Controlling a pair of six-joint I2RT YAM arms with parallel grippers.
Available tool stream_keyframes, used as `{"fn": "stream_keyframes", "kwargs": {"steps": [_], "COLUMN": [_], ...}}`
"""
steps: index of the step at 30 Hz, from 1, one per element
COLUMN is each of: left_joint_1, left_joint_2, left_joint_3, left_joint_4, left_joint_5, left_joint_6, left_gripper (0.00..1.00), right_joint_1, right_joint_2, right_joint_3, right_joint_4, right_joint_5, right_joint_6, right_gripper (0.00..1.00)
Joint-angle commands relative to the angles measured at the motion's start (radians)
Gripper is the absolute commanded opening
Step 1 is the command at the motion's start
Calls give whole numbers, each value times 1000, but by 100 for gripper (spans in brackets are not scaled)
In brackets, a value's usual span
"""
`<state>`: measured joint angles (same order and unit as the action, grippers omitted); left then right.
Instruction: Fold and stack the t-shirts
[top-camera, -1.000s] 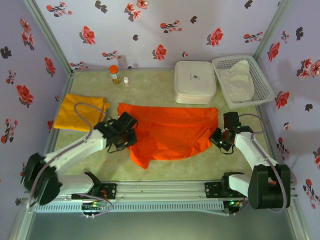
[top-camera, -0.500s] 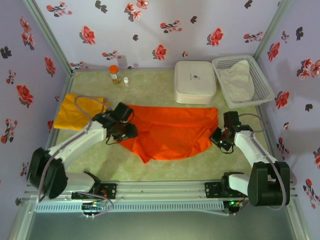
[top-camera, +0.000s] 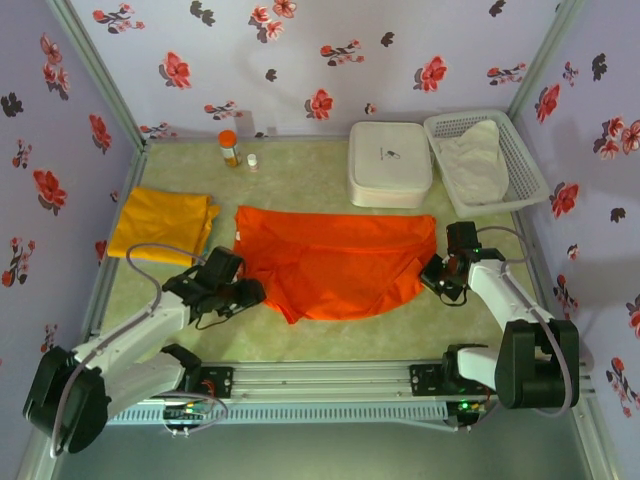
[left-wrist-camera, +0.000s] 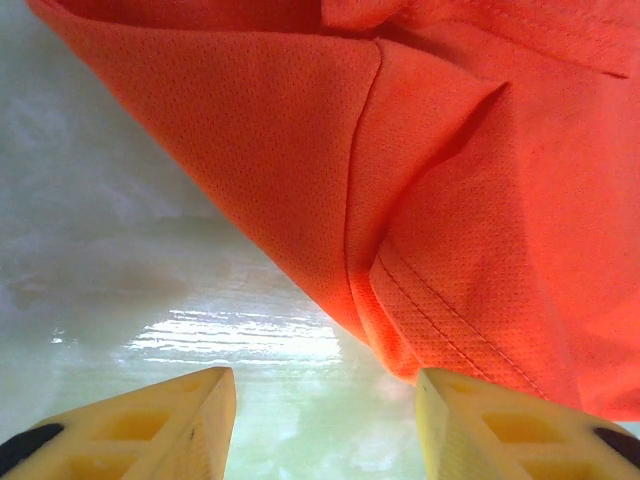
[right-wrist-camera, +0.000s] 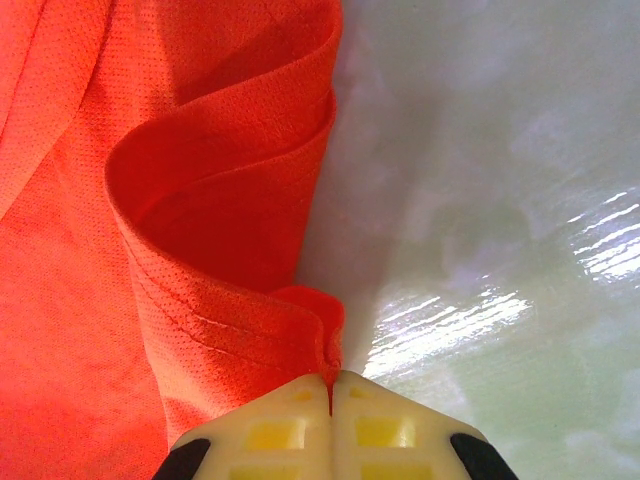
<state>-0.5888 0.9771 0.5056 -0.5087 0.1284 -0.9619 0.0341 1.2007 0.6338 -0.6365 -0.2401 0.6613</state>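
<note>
Orange-red t-shirt (top-camera: 335, 262), spread across the middle of the worktop (top-camera: 300, 175); you see your right pincer (right-wrist-camera: 330, 385) clamped on its bunched right edge. Your left pincer (left-wrist-camera: 320, 390) stands apart, holding nothing, just off the shirt's near-left hem. Mustard t-shirt (top-camera: 160, 222) lies at the worktop's left side, apart from both pincers.

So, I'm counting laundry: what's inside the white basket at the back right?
A crumpled whitish cloth lies in the white basket. Whether anything sits beneath it cannot be seen; the cloth covers much of the basket's floor.
</note>
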Motion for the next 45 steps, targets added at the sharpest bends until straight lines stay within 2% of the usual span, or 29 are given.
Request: {"fn": "stream_keyframes", "kwargs": {"steps": [1, 5, 8, 17, 22, 27, 31, 36, 41, 45], "left_joint_1": [3, -5, -5, -57, -88, -101, -100, -64, -28, -26], "left_joint_2": [-49, -75, -31, 247, 386, 472, 433, 255, 130, 143], "left_joint_3": [-38, -72, -57, 82, 256, 330, 371, 342, 239, 152], "left_joint_4": [84, 175, 208, 429, 414, 402, 231, 35, 20, 106], "left_joint_5": [4, 35, 46, 99, 106, 134, 115, 33, 39, 82], "left_joint_6": [-93, -165, -168, -197, -139, -87, 11, 42, -31, -93], "left_gripper": [51, 50, 50, 48, 46, 44, 43, 46, 59, 61], "right_joint_1": [-7, -7, -7, -7, -7, -8, -8, -8, -8, -8], "right_joint_2": [-1, -4, -3, -5, 5, 4, 7, 20, 21, 14], "right_joint_3": [36, 32, 27, 32, 32, 29, 29, 32, 19, 8], "right_joint_4": [-15, -5, 2, 5, 8, 14, 21, 24, 27, 31], "right_joint_5": [-9, -11, -14, -14, -14, -13, -20, -29, -18, -22], "right_joint_6": [-15, -8, -6, -1, -7, -6, -4, -6, -8, -2], "right_gripper": [0, 0, 0, 0, 0, 0, 0, 0, 0, 0]}}
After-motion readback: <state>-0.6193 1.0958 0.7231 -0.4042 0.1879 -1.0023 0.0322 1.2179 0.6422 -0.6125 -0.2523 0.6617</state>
